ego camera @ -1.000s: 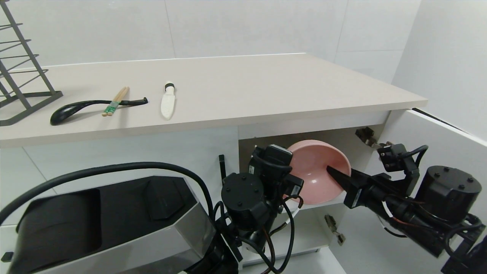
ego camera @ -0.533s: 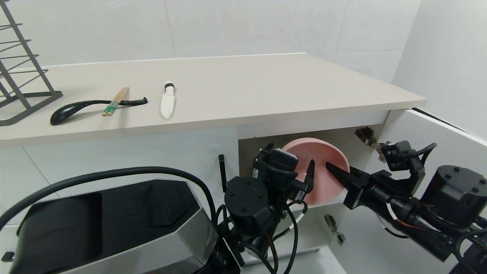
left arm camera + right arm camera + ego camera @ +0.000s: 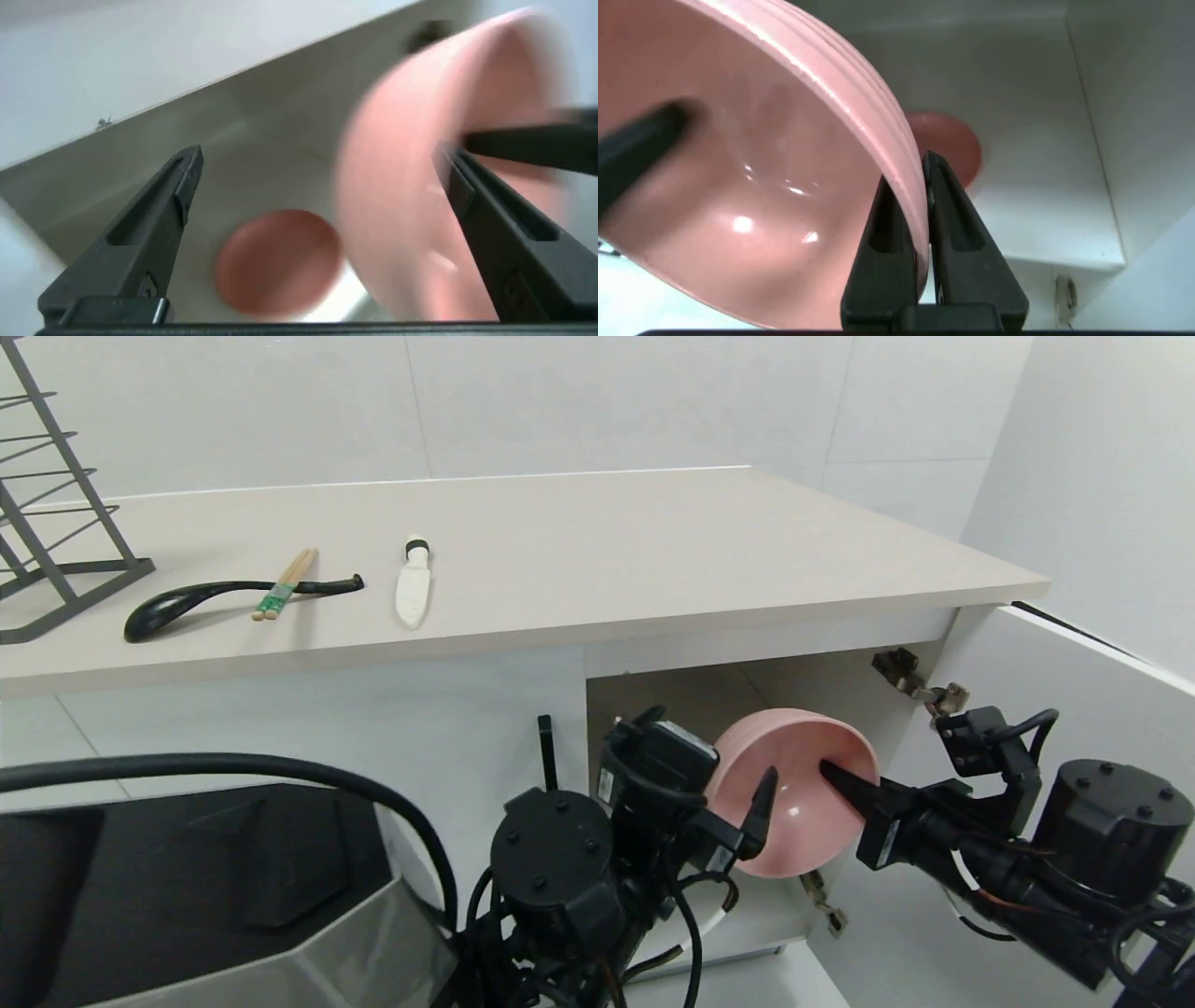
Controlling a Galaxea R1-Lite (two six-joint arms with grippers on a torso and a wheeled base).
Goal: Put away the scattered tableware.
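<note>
1. White tiled walls back a beige counter (image 3: 653, 551), and under its right end a cabinet (image 3: 691, 691) stands with its door (image 3: 1046, 709) swung out to the right.
2. Pink bowl (image 3: 803, 812): it is in the air in front of the open compartment, tipped on edge with its hollow facing near and right.
3. Right gripper (image 3: 831, 770) pinches the bowl's right rim, with 1 finger inside the hollow and the other behind the wall. In the right wrist view both fingers (image 3: 948, 224) are pressed onto the ribbed rim of the bowl (image 3: 757, 159), with only the wall between them.
4. Left gripper (image 3: 752, 817) sits just left of the bowl with its claw spread wide and nothing in it. In the left wrist view the 2 fingers (image 3: 159, 224) stand well apart, and the bowl (image 3: 402, 187) lies against the inner side of 1 of them. Whether they touch cannot be told.
5. Second pink dish (image 3: 276, 257): it lies on the white shelf inside the cabinet, beyond the held bowl, and also appears in the right wrist view (image 3: 957, 145).
6. Hinges (image 3: 901, 672) sit on the cabinet's right edge beside the door.
7. On the counter's left part lies a black ladle (image 3: 187, 602) with its scoop to the left. 2 chopsticks (image 3: 283, 583) lie across its handle.
8. White knife (image 3: 412, 588): it rests right of the ladle, near it but apart, with its black-banded end pointing far.
9. Grey wire rack (image 3: 56, 523): it stands at the far left of the counter.
</note>
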